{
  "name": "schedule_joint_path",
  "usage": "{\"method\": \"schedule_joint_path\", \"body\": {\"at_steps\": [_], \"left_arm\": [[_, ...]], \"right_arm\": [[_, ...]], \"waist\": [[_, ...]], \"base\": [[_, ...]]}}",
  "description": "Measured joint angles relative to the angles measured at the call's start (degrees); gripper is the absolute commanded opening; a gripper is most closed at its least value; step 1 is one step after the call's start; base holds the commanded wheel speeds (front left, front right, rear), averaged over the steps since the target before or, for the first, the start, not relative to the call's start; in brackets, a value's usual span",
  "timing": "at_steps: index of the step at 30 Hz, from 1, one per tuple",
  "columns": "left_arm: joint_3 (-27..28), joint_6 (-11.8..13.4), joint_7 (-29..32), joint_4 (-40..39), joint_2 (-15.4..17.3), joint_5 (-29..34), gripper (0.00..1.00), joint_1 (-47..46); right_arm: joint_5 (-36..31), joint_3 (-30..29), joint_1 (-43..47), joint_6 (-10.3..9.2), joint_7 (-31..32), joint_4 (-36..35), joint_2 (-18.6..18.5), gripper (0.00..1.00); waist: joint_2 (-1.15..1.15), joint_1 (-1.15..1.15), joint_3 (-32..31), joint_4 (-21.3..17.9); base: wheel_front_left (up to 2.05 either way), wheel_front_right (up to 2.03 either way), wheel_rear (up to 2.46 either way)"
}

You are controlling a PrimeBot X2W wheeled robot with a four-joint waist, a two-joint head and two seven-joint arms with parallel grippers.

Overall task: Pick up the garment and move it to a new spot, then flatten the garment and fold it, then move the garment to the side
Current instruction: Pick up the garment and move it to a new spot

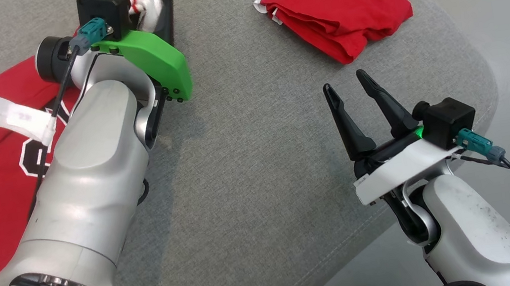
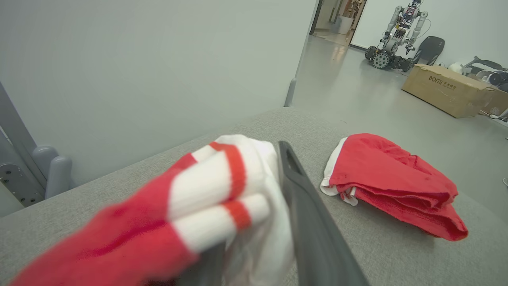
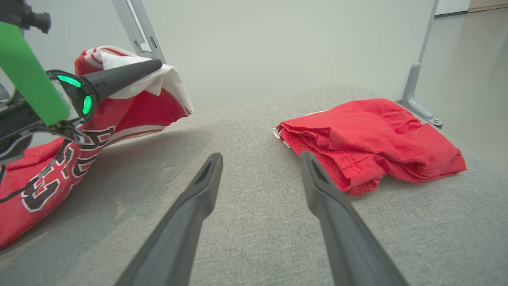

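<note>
Robotics lab: another wheeled robot (image 2: 397, 33), cardboard box (image 2: 446, 89) on bare grey floor (image 2: 357, 91).

A cardboard box (image 2: 448, 92) sits near another wheeled robot (image 2: 391, 43).

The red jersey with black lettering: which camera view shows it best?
The right wrist view: the jersey shows its lettering and its lifted edge pinched by the left gripper. In the head view the left arm covers much of it. The left wrist view gives a blurred striped trim between the fingers.

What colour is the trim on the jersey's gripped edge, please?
White trim with red stripes; left wrist view.
</note>
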Motion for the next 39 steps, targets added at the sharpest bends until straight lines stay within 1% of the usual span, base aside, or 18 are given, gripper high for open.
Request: {"method": "schedule_joint_path", "body": {"at_steps": [4, 9, 15, 24, 28, 33, 34, 36, 37, 38, 39], "left_arm": [[1.51, -0.36, -0.01, -0.03, -0.12, 0.4, 1.0, 0.25], [1.58, -1.53, -0.07, -0.81, -0.21, 0.24, 1.0, 6.12], [3.28, -1.91, -0.08, -6.01, -0.31, 0.32, 1.0, 15.9], [7.17, -1.57, -0.08, -9.49, -0.3, 3.19, 1.0, 28.74], [11.09, -1.18, -0.08, -13.86, 0.77, 5.33, 1.0, 33.37], [17.82, 0.6, -0.08, -22.45, 2.29, 10.04, 1.0, 40.79], [20.68, 1.24, -0.09, -26.3, 2.41, 11.93, 1.0, 44.02], [23.9, 1.76, -0.08, -29.81, 2.33, 14.04, 1.0, 47.5], [25.41, 1.76, -0.08, -31.36, 2.36, 15.06, 1.0, 49.2], [25.41, 1.76, -0.08, -31.36, 2.36, 15.06, 1.0, 49.2], [27.06, 2.0, -0.09, -32.9, 2.23, 15.59, 1.0, 50.82]], "right_arm": [[-0.22, -1.11, 0.08, 0.0, 0.0, 0.43, -0.01, 1.0], [-1.01, -2.27, 0.4, -0.01, 0.0, 1.0, 0.05, 1.0], [-2.29, -2.78, 0.96, -0.01, 0.0, 1.37, 0.12, 1.0], [-3.57, -3.8, 3.07, -0.01, 0.0, 2.38, 0.18, 1.0], [-3.94, -4.15, 3.71, 0.0, 0.0, 2.6, 0.15, 1.0], [-4.34, -4.48, 4.91, 0.0, 0.0, 3.11, 0.1, 1.0], [-4.43, -4.48, 5.62, -0.01, 0.0, 3.41, 0.05, 1.0], [-4.48, -4.36, 6.29, 0.0, 0.0, 3.71, 0.04, 1.0], [-4.52, -4.3, 6.53, -0.01, 0.0, 3.86, 0.05, 1.0], [-4.52, -4.3, 6.53, -0.01, 0.0, 3.86, 0.05, 1.0], [-4.56, -4.16, 6.72, 0.0, 0.0, 3.89, 0.05, 1.0]], "waist": [[0.0, 0.0, 0.11, -0.15], [0.0, 0.0, -0.66, 1.55], [0.0, 0.0, -2.97, 5.32], [0.0, 0.0, -7.38, 12.22], [0.0, 0.0, -9.23, 15.23], [0.0, 0.0, -11.68, 18.51], [0.0, 0.0, -12.77, 19.57], [0.0, 0.0, -13.85, 20.5], [0.0, 0.0, -14.41, 20.94], [0.0, 0.0, -14.41, 20.94], [0.0, 0.0, -14.91, 21.34]], "base": [[0.0, 0.0, 0.0], [0.0, 0.0, 0.0], [0.0, 0.0, 0.0], [0.0, 0.0, 0.0], [0.0, 0.0, 0.0], [0.0, 0.0, 0.0], [0.0, 0.0, 0.0], [0.0, 0.0, 0.0], [0.0, 0.0, 0.0], [0.0, 0.0, 0.0], [0.0, 0.0, 0.0]]}}
